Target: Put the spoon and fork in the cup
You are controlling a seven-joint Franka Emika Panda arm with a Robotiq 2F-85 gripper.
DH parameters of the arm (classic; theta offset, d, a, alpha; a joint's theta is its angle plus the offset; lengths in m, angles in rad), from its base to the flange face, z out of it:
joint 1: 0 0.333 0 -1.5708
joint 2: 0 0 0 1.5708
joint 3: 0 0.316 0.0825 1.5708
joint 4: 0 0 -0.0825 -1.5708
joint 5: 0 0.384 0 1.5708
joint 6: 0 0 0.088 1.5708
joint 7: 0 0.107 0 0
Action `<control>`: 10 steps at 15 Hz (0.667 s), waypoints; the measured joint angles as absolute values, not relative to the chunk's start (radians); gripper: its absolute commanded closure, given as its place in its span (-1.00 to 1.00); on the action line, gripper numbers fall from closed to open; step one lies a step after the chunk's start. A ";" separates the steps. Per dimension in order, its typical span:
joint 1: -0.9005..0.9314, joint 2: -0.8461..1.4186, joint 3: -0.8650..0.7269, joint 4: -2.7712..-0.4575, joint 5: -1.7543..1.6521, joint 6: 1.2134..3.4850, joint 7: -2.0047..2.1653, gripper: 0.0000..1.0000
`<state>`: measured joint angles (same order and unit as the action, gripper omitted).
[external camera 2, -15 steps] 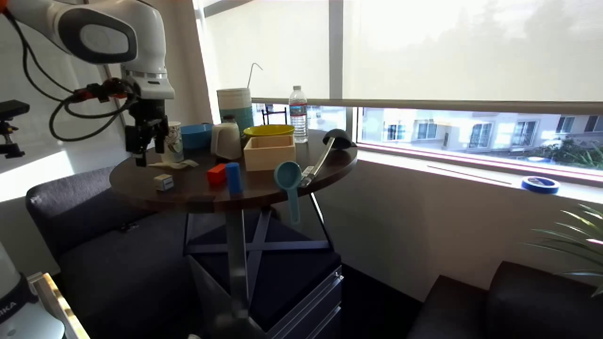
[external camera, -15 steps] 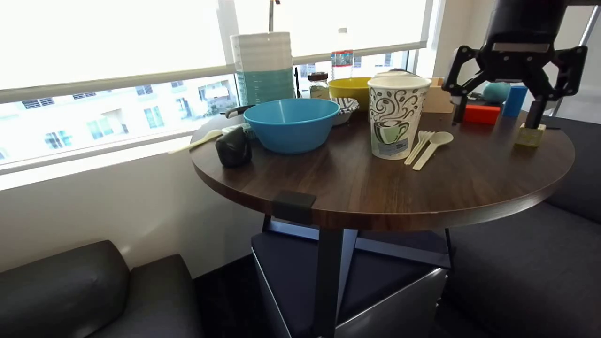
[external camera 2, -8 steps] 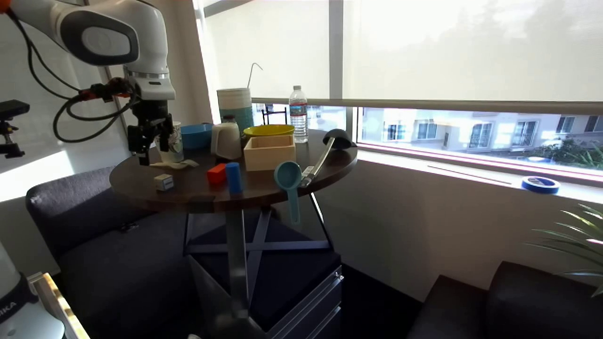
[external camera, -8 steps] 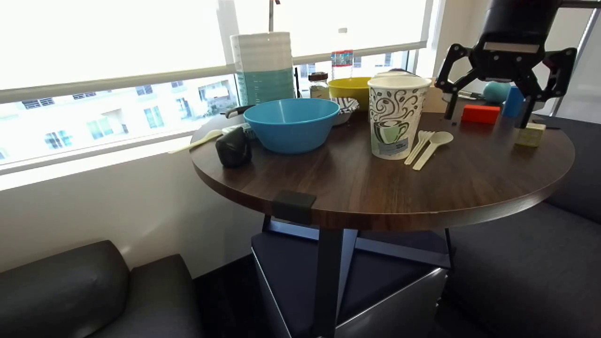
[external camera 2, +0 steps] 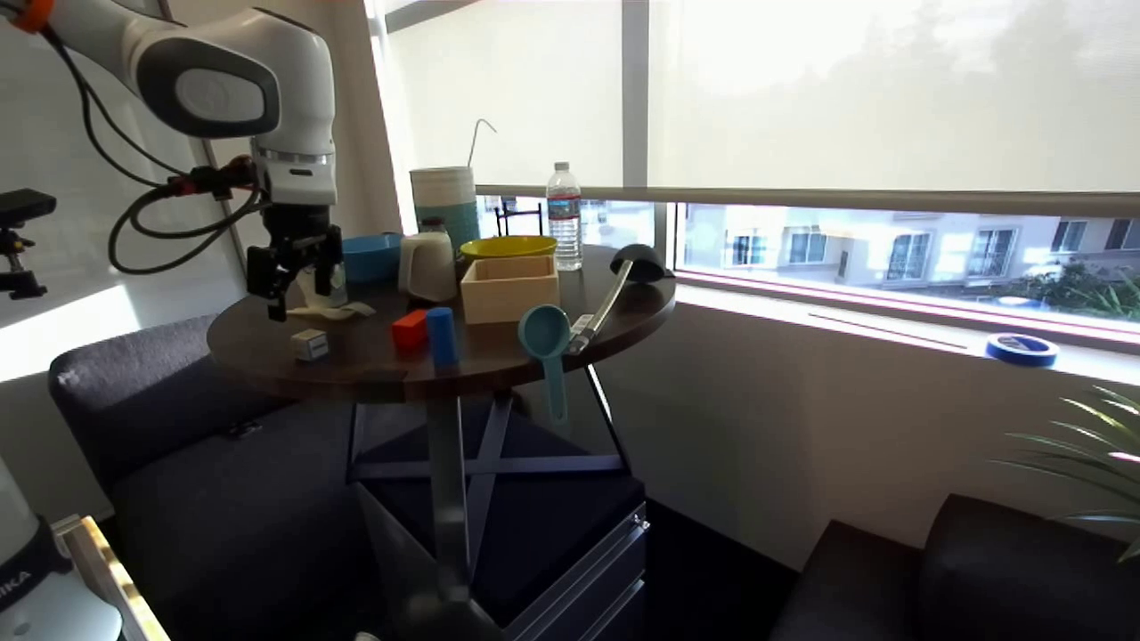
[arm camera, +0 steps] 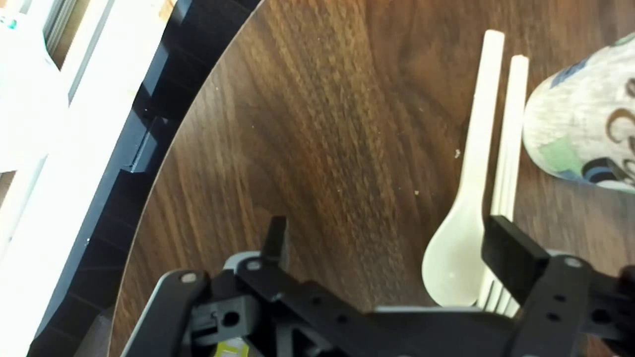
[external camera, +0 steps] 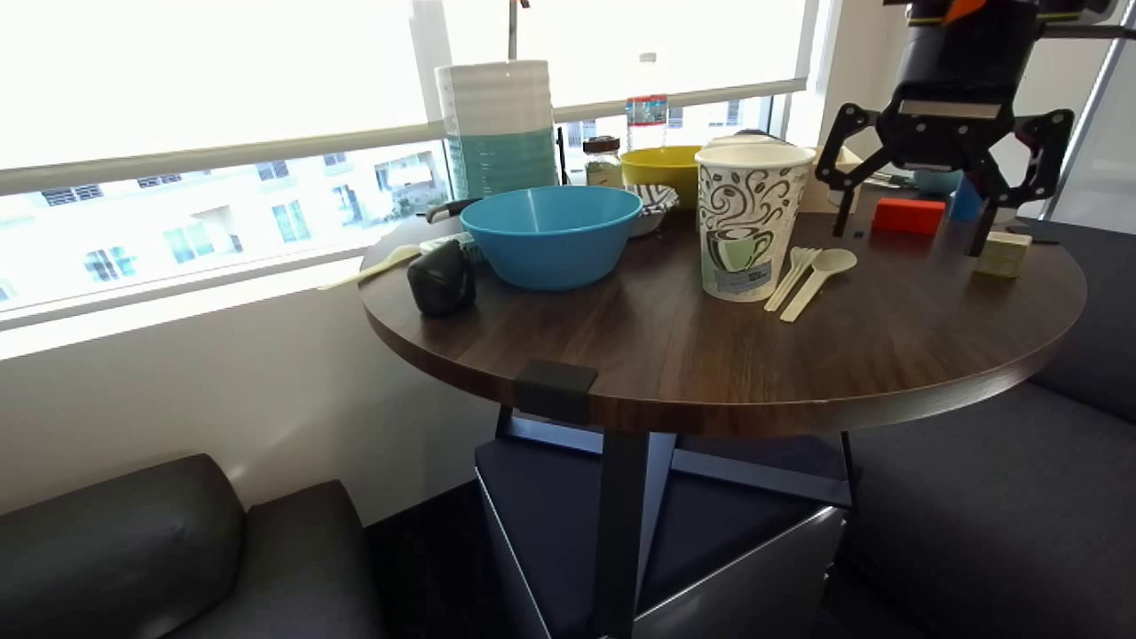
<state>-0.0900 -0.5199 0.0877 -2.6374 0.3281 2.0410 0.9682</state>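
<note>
Beige spoon (arm camera: 475,173), beige fork (arm camera: 509,163), white cup (external camera: 750,222) (dark swirls, some green)

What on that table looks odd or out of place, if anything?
Two things overhang the table, each in an exterior view: the teal scoop, its handle beyond the edge, and a pale utensil left of the blue bowl. That looks precarious: a bump might tip them off. The cup stands upright; I see no spill.

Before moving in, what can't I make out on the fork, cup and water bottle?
Fork, wrist view: part of the pronged end, behind the gripper.
Paper cup: inside floor, behind its near wall in an exterior view; rim, past the wrist view's right edge.
Water bottle: label print, too small in an exterior view.
</note>
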 measured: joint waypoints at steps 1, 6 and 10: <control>-0.090 -0.512 0.086 -2.636 0.338 2.055 0.972 -1.00; -0.089 -0.483 0.062 -2.623 0.397 2.127 0.974 -1.00; -0.088 -0.446 0.047 -2.609 0.428 2.145 0.975 -0.93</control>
<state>-0.0883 -0.4458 0.0470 -2.6085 0.4279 2.1450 0.9750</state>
